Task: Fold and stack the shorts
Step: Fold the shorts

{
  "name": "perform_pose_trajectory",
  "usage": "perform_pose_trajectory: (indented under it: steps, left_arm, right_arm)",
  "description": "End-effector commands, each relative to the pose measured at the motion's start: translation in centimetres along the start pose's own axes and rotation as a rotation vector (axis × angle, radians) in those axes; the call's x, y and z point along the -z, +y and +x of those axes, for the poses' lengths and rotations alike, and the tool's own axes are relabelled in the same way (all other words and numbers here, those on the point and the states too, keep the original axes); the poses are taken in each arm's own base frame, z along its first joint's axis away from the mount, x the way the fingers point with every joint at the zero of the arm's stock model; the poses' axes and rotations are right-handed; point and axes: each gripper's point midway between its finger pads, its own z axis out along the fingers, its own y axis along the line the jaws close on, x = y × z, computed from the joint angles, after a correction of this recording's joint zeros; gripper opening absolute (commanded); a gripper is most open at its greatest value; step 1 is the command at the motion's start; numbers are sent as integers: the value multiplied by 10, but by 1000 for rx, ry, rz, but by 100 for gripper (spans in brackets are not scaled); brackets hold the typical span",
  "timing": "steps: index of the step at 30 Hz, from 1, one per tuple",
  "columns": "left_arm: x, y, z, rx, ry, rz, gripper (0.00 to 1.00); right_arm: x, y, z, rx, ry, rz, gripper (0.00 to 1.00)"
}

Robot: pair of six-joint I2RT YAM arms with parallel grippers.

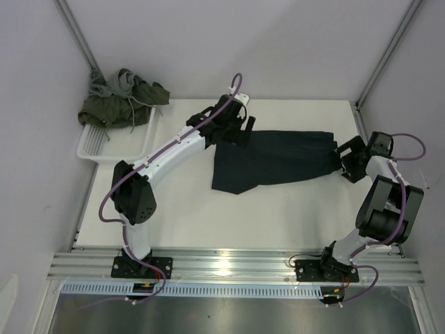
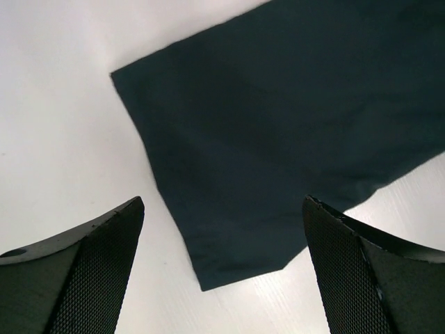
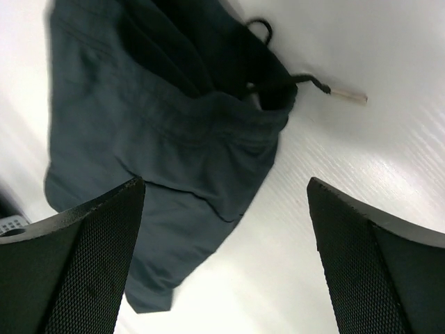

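The dark navy shorts (image 1: 274,160) lie folded in half lengthwise on the white table, waistband to the right. My left gripper (image 1: 240,126) is open and empty above their far left corner; the left wrist view shows a leg hem (image 2: 292,125) between my fingers (image 2: 90,271). My right gripper (image 1: 345,161) is open and empty at the waistband end; the right wrist view shows the bunched waistband (image 3: 160,118) and its drawstring (image 3: 327,87). The olive green shorts (image 1: 125,106) lie heaped over the basket, with a grey cloth (image 1: 119,82) on top.
A white mesh basket (image 1: 94,142) stands at the table's far left corner against the wall. Grey walls and frame posts close in the table at the back and on both sides. A metal rail runs along the near edge.
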Motion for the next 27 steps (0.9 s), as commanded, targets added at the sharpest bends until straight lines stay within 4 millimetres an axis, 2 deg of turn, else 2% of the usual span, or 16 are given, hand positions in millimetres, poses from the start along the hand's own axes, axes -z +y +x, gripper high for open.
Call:
perform_pose_trajectory:
  steps: [1,3,7,11,13,17,21,22,25,26,27]
  left_arm:
    - [0,-13,7,17,-7,33,96]
    - [-1,-16,9,13,-4,44,96]
    - [-2,-20,11,10,1,55,95]
    - [0,-21,10,8,-3,61,95]
    - [2,-21,10,5,-3,61,95]
    - [5,-17,12,1,-5,50,95]
    - [9,-15,15,-5,-2,48,95]
    - [9,-15,16,-4,-1,48,96]
    - [12,-14,18,-5,-1,46,96]
    - [14,-14,17,-6,-4,47,96]
    - [14,-13,18,-6,-3,46,96]
  right_arm:
    - [-10,8,-5,41,-31,-81,99]
    - [-19,3,-1,34,-20,-78,99]
    - [-30,-4,-6,25,-61,-63,100]
    - [-40,1,-9,4,-90,-90,100]
    - [-51,-4,-1,-7,-59,-74,100]
    - [-66,3,1,-20,-59,-81,99]
    - [-76,3,4,-41,-75,-70,94]
    - [-77,6,2,-44,-79,-83,92]
    - [-86,7,9,-48,-53,-72,67]
    - [-87,6,12,-45,-48,-64,48]
    - [-86,3,13,-47,-54,-41,39]
